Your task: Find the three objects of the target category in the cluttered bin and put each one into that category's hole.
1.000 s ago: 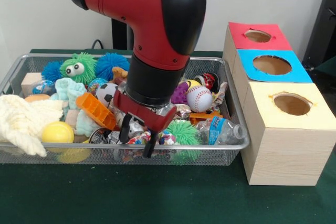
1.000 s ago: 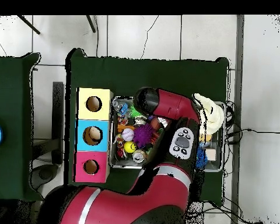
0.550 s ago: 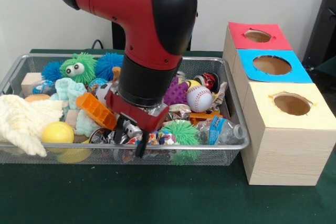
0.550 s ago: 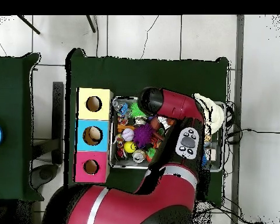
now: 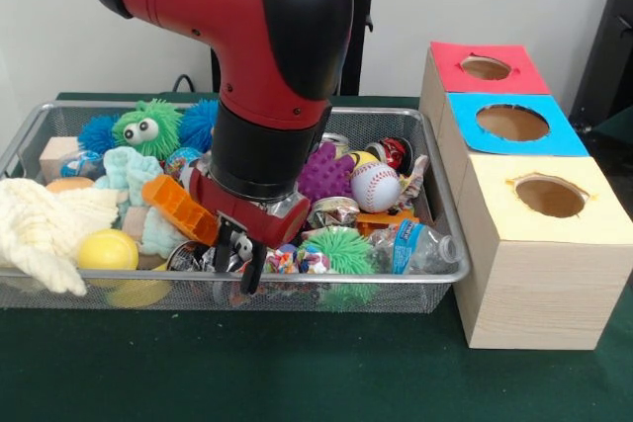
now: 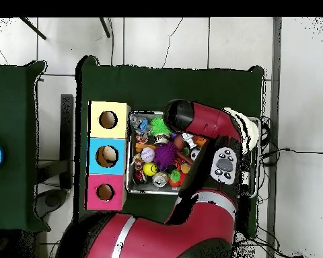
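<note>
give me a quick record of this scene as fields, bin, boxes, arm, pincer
bin: wire mesh bin on the green table, packed with toys
contents: baseball, purple spiky ball, yellow ball, orange block, bottle, cream cloth
boxes: red box, blue box, yellow box, in a row beside the bin, one hole each
arm: reaches down into the bin's near side
pincer: pincer low among the toys, open or shut unclear
</note>
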Motion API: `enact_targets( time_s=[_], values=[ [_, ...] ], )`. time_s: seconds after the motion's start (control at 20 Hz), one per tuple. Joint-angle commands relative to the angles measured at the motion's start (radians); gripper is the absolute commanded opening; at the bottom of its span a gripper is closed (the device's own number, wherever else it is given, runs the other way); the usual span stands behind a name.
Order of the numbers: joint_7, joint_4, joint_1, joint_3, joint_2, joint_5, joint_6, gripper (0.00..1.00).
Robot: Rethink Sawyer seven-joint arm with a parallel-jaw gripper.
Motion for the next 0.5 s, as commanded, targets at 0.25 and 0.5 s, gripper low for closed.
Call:
enact_targets(
  time_s=[0.25,0.5],
  values=[
    [-0.064,0.058,-0.027,0.135,-0.015,-0.086,0.004,0.0],
    [-0.069,0.059,-0.022,0.129,-0.018,-0.109,-0.019,1.0]
  ],
)
